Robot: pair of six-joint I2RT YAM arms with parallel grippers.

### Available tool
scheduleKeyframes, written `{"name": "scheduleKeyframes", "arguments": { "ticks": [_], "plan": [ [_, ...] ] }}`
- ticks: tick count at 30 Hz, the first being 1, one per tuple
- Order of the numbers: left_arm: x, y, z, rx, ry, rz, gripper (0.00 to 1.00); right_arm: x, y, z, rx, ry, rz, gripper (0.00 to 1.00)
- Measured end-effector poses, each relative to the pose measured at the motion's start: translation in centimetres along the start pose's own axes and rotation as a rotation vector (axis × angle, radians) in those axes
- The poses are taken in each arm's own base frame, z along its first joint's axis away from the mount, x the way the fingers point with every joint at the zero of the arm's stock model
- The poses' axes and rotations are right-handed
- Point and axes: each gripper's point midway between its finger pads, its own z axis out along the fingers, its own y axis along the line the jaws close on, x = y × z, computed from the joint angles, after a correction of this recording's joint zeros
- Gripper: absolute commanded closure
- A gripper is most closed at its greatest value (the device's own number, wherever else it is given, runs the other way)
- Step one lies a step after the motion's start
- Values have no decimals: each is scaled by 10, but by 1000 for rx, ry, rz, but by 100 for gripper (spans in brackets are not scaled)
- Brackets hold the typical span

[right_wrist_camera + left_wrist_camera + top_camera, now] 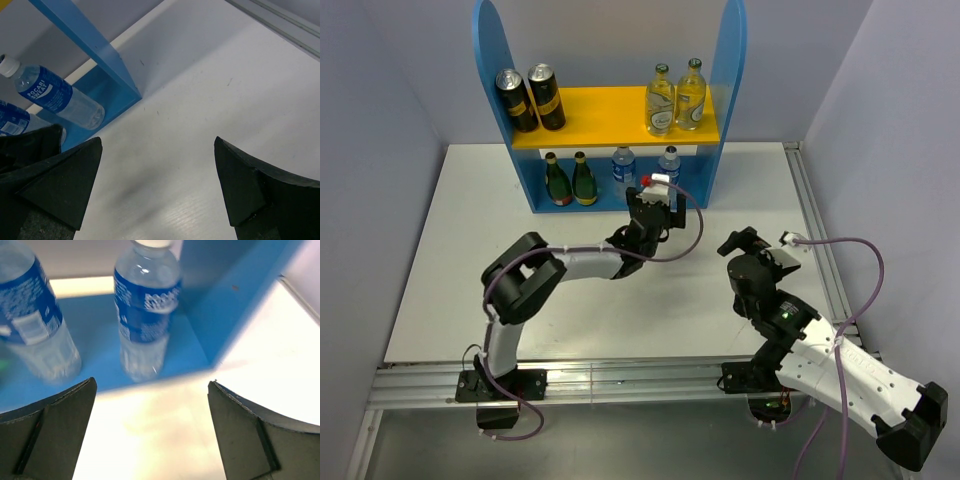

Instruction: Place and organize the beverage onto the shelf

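The shelf (620, 117) stands at the back of the table. On its yellow upper board are two pale glass bottles (675, 98) at the right. On its blue base stand two dark green bottles (570, 180) at the left and two blue-labelled plastic bottles (645, 165) at the right. My left gripper (656, 196) is open and empty just in front of the plastic bottles. In the left wrist view its open jaws (152, 390) face the right one (145, 315). My right gripper (765, 246) is open and empty over bare table; its wrist view (157, 145) shows a plastic bottle (60, 97).
Two black cans with gold labels (530, 97) stand on the left of the upper board. The shelf's right side panel (90, 45) stands just ahead and left of my right gripper. A metal rail (815, 240) runs along the table's right edge. Grey walls close in on both sides.
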Motion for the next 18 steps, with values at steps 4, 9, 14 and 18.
{"name": "scheduleKeyframes", "arguments": {
  "ticks": [4,9,14,18],
  "plan": [
    [-9,-9,-42,-1,55,-13,11,0,0,0,1,0,-1,0],
    [-27,6,-111,-62,160,17,9,-2,1,-1,-10,1,13,0],
    [-96,33,-187,-146,208,-13,8,-2,2,-2,-18,4,19,0],
    [-169,69,-228,-183,150,-118,1,0,2,-2,-16,9,12,0]
  ]
}}
